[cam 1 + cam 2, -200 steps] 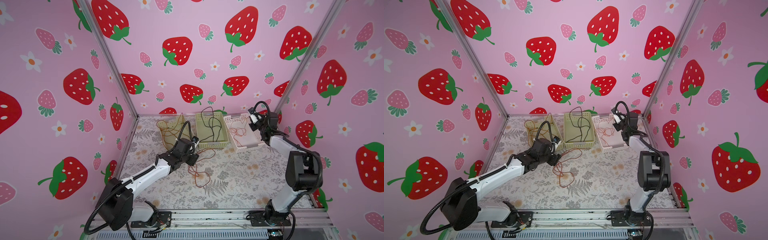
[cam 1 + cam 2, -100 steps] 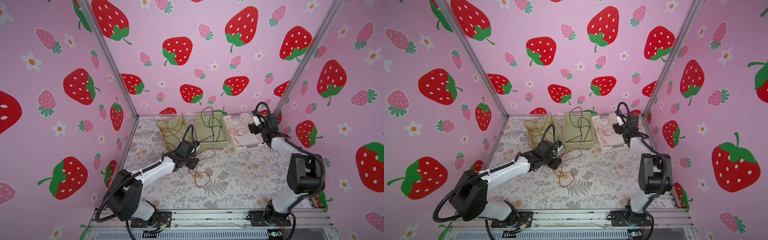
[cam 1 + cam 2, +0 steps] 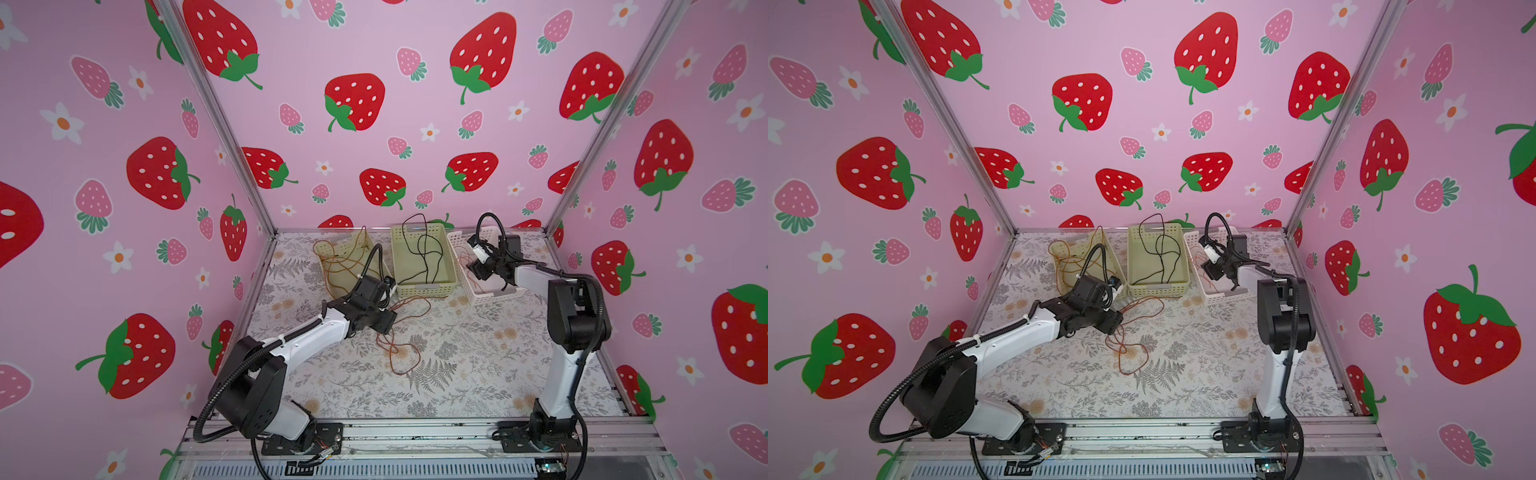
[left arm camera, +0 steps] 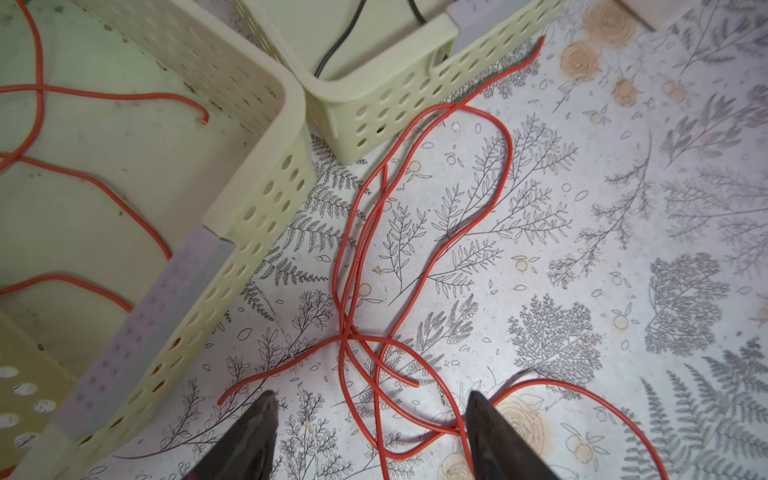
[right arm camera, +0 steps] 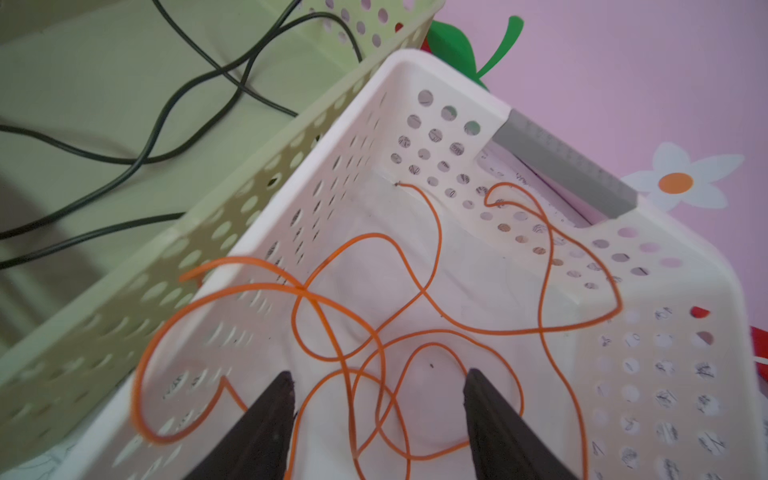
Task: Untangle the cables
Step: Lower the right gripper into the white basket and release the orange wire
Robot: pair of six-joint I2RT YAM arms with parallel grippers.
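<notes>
A tangle of thin red cables (image 4: 345, 328) lies on the floral table in front of the baskets, seen in both top views (image 3: 388, 347) (image 3: 1121, 349). My left gripper (image 4: 370, 395) hovers low over it, open, with strands between its fingers and nothing gripped; a top view shows the left gripper (image 3: 384, 322) at the tangle's left edge. My right gripper (image 5: 378, 374) is open over the white basket (image 5: 436, 70), above a loose orange cable (image 5: 305, 289) on its floor. Black cables (image 3: 424, 249) lie in the green middle basket. Orange-brown cables (image 3: 345, 264) fill the beige left basket.
Three perforated baskets stand side by side along the back wall: beige (image 3: 328, 249), green (image 3: 419, 286) and white (image 3: 486, 296). One red strand runs up against the green basket's front corner (image 4: 361, 137). Pink strawberry walls close in the table on three sides.
My right gripper has moved left from the white basket's right rim to over its inside. My left gripper has shifted slightly nearer the red tangle.
</notes>
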